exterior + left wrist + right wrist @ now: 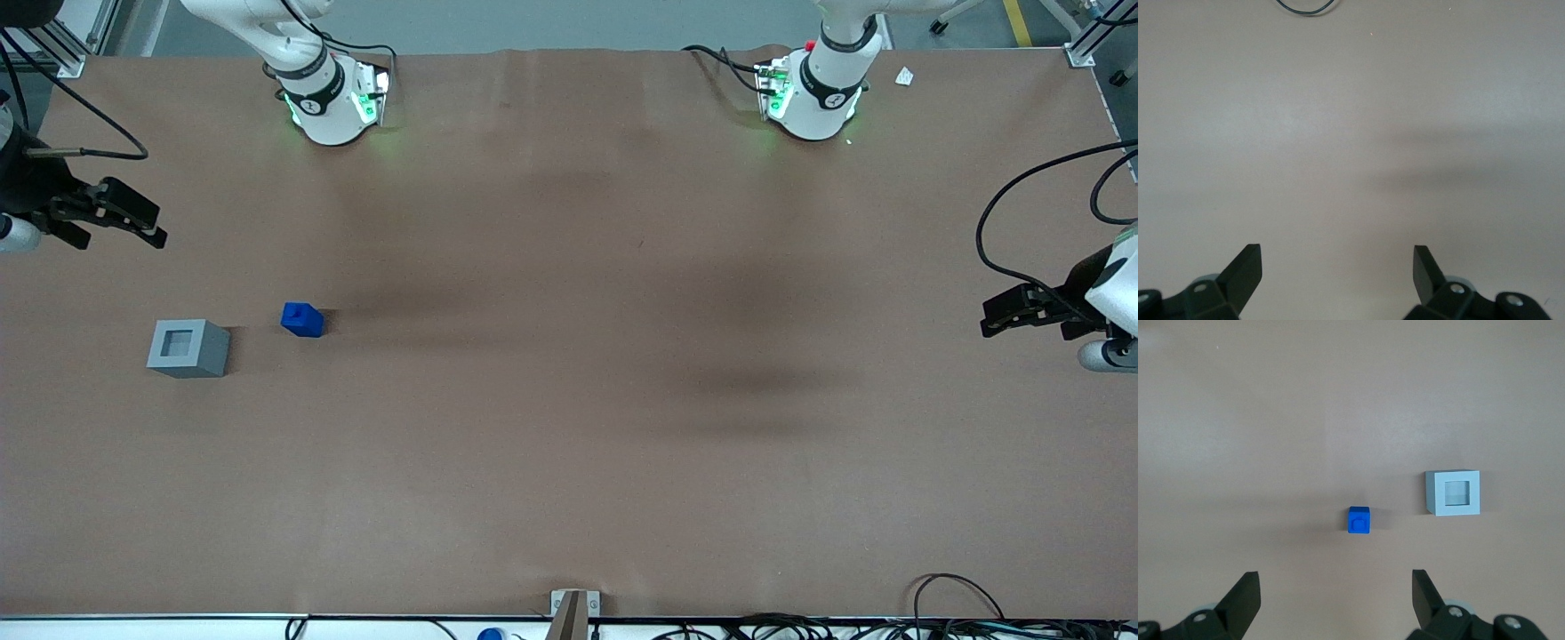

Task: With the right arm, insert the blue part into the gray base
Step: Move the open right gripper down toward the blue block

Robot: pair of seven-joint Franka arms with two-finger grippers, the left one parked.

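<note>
The blue part [302, 320] stands on the brown table with its square stub up, a short gap from the gray base [188, 348]. The base's square socket faces up and holds nothing. My right gripper [149, 227] hangs above the table at the working arm's end, farther from the front camera than both pieces and touching neither. In the right wrist view the blue part [1359, 519] and the gray base [1453, 493] lie ahead of the gripper [1336, 577], whose fingers [1245, 595] stand wide open with only bare table between them.
The two arm pedestals [333, 102] [813, 98] stand along the table edge farthest from the front camera. A small white scrap [904, 76] lies near the parked arm's pedestal. A metal bracket [574, 610] and loose cables [956, 604] line the nearest edge.
</note>
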